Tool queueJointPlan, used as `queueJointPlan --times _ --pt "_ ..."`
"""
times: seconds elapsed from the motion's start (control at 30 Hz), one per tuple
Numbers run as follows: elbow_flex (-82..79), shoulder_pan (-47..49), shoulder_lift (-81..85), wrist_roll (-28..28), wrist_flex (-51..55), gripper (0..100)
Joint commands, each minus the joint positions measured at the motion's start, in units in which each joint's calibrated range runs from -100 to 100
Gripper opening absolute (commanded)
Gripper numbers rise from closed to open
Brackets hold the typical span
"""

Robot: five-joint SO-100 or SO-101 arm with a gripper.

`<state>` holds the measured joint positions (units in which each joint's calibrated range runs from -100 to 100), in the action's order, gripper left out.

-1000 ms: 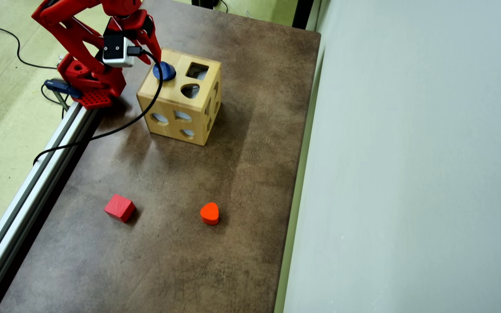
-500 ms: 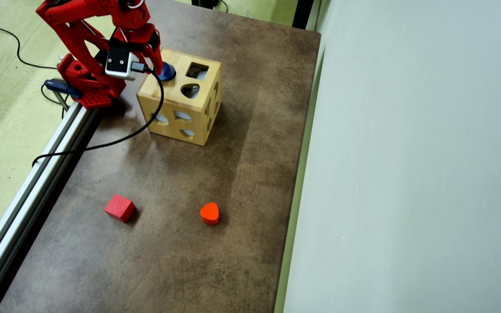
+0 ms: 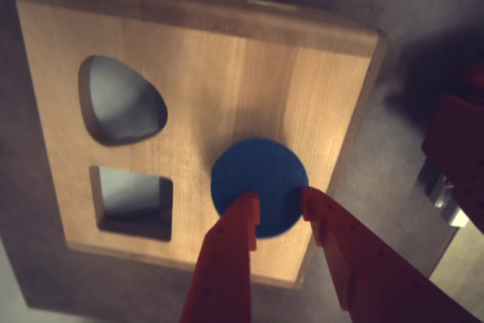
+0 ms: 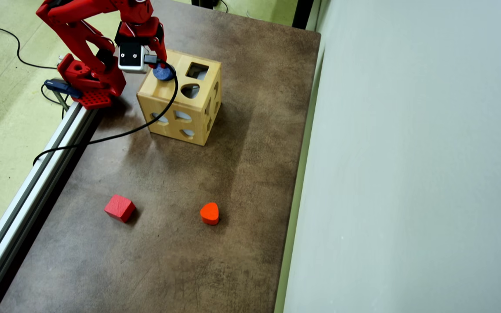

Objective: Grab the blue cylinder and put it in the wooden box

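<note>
Right now the red gripper hangs over the top face of the wooden box, its two fingers reaching in from the bottom edge of the wrist view with a narrow gap between the tips. The blue cylinder shows as a round blue disc on the box top, its flat end facing the camera; both fingertips overlap its lower edge, one on each side, but I cannot tell from this angle whether they pinch the block or merely sit above it. The disc lies where the round hole of the top would be, and whether it rests flush in that hole or stands on the wood is not clear. On the same face, to the left in the wrist view, are a rounded heart-like cutout and a square cutout, both open. In the overhead view the gripper sits at the box's upper left corner, the cylinder just below it, and the box stands on the brown table close to the arm's base. A black cable loops from the wrist camera across the box front. Well apart, nearer the bottom of that view, lie a red cube and an orange heart block, each alone on the table.
</note>
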<state>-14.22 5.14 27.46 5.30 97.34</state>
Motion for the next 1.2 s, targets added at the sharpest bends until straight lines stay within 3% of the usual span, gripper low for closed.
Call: queueJointPlan --times 0.0,0.6,1.17 --pt "1.5 2.7 -1.7 0.5 0.0 10" --pt "-0.2 6.8 -2.1 0.6 -0.1 9" --pt "-3.8 6.9 -13.8 0.6 -3.6 9"
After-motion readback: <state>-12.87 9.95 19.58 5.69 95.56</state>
